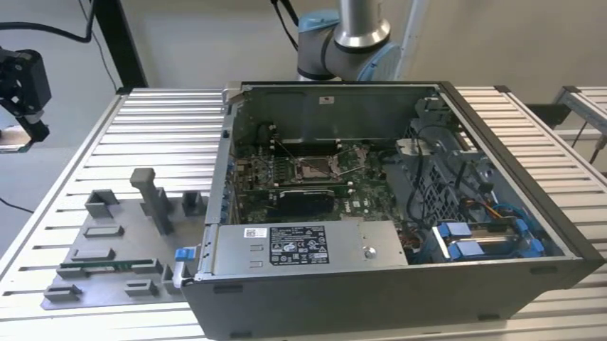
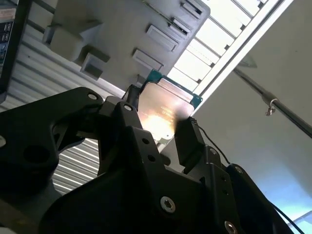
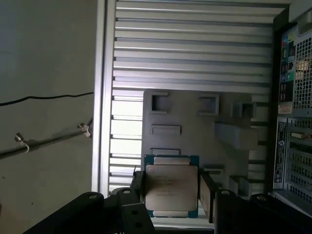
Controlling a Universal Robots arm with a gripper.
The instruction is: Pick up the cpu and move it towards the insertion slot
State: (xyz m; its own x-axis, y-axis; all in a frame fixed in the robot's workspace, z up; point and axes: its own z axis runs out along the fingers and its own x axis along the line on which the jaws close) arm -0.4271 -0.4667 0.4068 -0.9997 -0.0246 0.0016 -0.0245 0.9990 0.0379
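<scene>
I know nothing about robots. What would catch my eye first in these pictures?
The big open computer case on the ribbed metal table stands out first, with the shiny slot deep inside it. In the first wrist view the black claw grips a silvery cpu by two opposite edges. A grey tray lies beside the case, on the exterior view's left.

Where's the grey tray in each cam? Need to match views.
Exterior view: grey tray on the slatted table, at the exterior view's left of the computer case.
First wrist view: grey tray behind the held cpu, beside the computer case.
Second wrist view: grey tray beyond the cpu, computer case alongside.
Shared landmark: the computer case.
</scene>
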